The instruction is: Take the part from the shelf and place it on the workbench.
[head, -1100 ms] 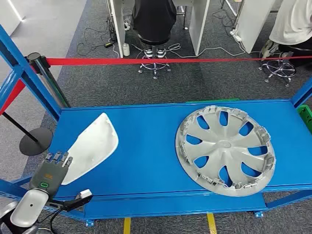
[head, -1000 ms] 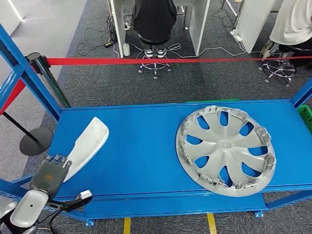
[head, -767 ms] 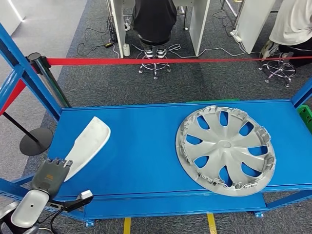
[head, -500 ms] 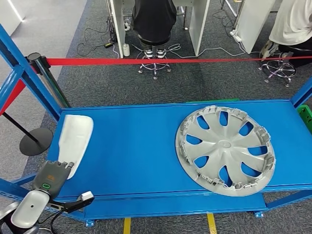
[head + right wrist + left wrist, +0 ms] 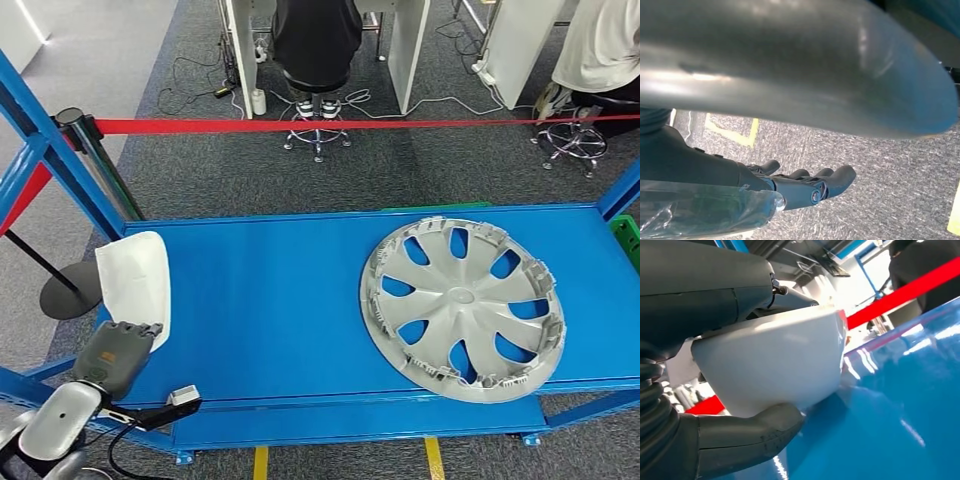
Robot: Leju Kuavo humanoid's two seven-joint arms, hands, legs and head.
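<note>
The part is a white curved plastic shell (image 5: 136, 275) at the left end of the blue shelf (image 5: 279, 290). My left hand (image 5: 113, 356) grips its near end, and the shell stands up from the hand with its far end over the shelf's left edge. In the left wrist view the white shell (image 5: 772, 360) sits between the dark fingers above and the thick grey thumb (image 5: 749, 437) below, raised a little off the blue surface. My right hand (image 5: 806, 187) hangs over grey carpet with its fingers extended and nothing in them.
A large silver hubcap (image 5: 462, 305) lies on the right half of the shelf. Blue frame posts (image 5: 56, 160) rise at the left and right ends. A red barrier tape (image 5: 340, 124) runs behind the shelf, with a seated person (image 5: 317, 40) and desks beyond.
The white shell has swung in my left hand from pointing right across the shelf to pointing up and left over the shelf's left edge. The hubcap has not moved.
</note>
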